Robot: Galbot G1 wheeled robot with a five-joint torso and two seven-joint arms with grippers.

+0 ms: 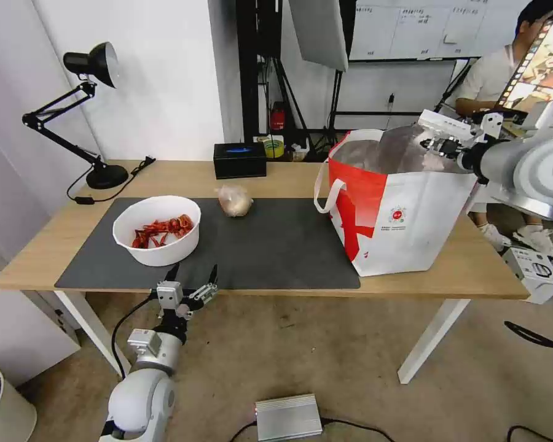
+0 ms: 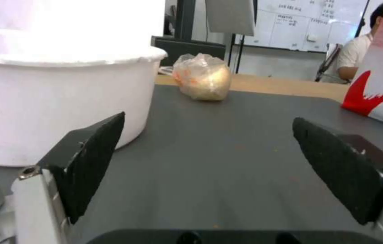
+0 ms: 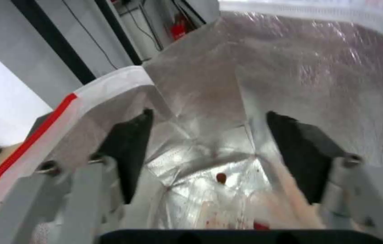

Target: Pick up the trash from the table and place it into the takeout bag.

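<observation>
my left gripper (image 2: 207,154) spread wide, nothing between pads | low over dark grey mat (image 2: 227,149) | white bowl (image 2: 60,98) just beside one pad | clear-bag bundle (image 2: 203,77) farther along mat | takeout bag (image 2: 381,84) at mat's edge
</observation>
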